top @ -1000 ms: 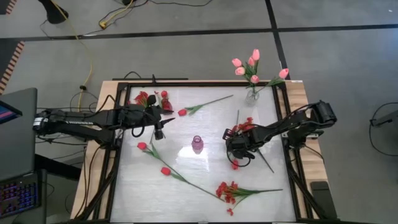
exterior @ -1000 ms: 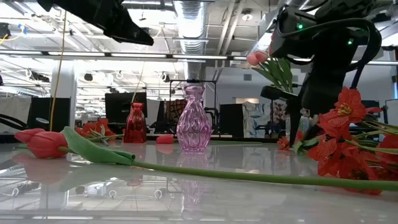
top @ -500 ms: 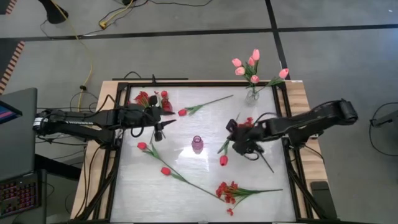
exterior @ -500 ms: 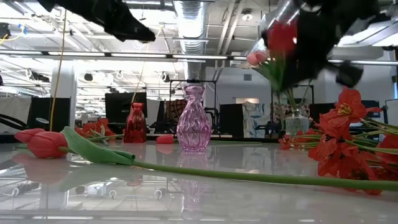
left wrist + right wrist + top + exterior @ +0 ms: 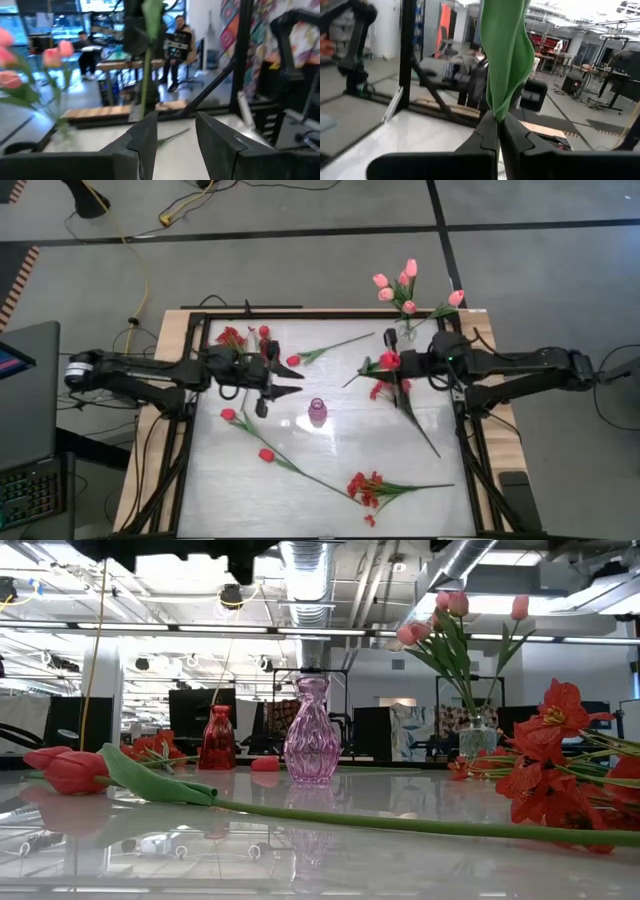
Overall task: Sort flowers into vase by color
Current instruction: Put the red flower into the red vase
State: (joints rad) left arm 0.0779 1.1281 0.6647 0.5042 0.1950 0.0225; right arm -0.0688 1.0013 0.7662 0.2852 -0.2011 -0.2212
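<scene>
- Red tulip [image 5: 389, 360] is up off the worktop [image 5: 330, 455], near the far right part of it, its stem clenched in my right claw [image 5: 400, 364]; right wrist view shows the fingers [image 5: 490, 137] pinched on a green leaf [image 5: 507, 55].
- Grip looks to be on leaf as much as stem, so I judge it could slip or swing on the way over.
- The red vase [image 5: 218, 738] sits far left, just beside the left claw [image 5: 268, 380], so I'd have to cross the whole worktop.
- Left claw hangs there, fingers [image 5: 145, 142] apart, holding nothing; it crowds that vase.
- The pink vase [image 5: 317, 412] stands mid-worktop, in my path; a dangling stem could clip it.
- Clear vase with pink tulips [image 5: 405, 290] is just behind the right claw.
- Loose red tulips [image 5: 265, 454] and a red bunch [image 5: 365, 488] lie nearer, unsorted.
</scene>
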